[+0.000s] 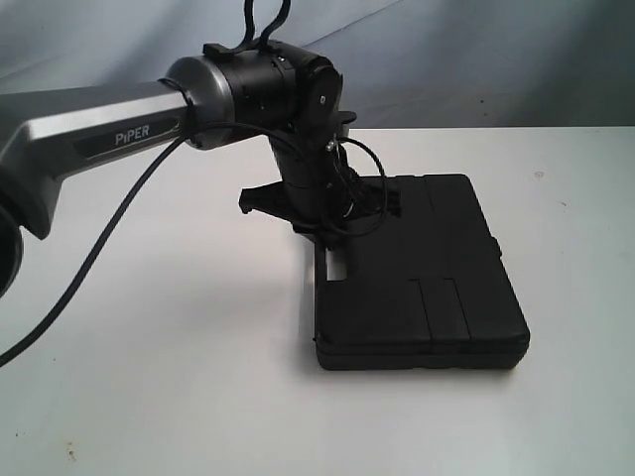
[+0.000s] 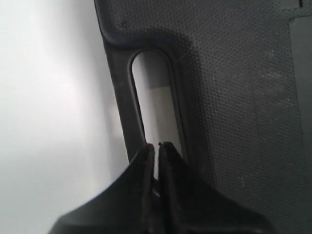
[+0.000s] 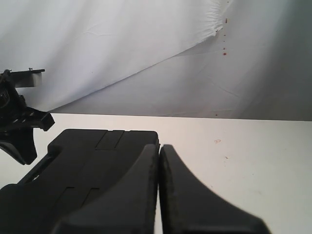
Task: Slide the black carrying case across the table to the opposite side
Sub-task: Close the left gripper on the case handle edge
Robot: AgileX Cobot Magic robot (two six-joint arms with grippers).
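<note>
Forearm: I see a grey link (image 1: 79,124) carrying a black strip (image 1: 134,137) lettered "PiPER" in white.
Wrist: a round, glossy black joint (image 1: 263,84) with a small pale screw (image 1: 328,146) below it.
Wiring: a thin black cable (image 1: 99,248) trails off the joint.
Left gripper (image 2: 157,145): matte black, tapered fingers.
Right gripper (image 3: 159,146): my view shows straight, tapered black fingers.

Around the case (image 1: 437,288), bare table (image 1: 149,397) lies open at three and six o'clock, while the left arm (image 1: 298,149) blocks nine to eleven o'clock.
</note>
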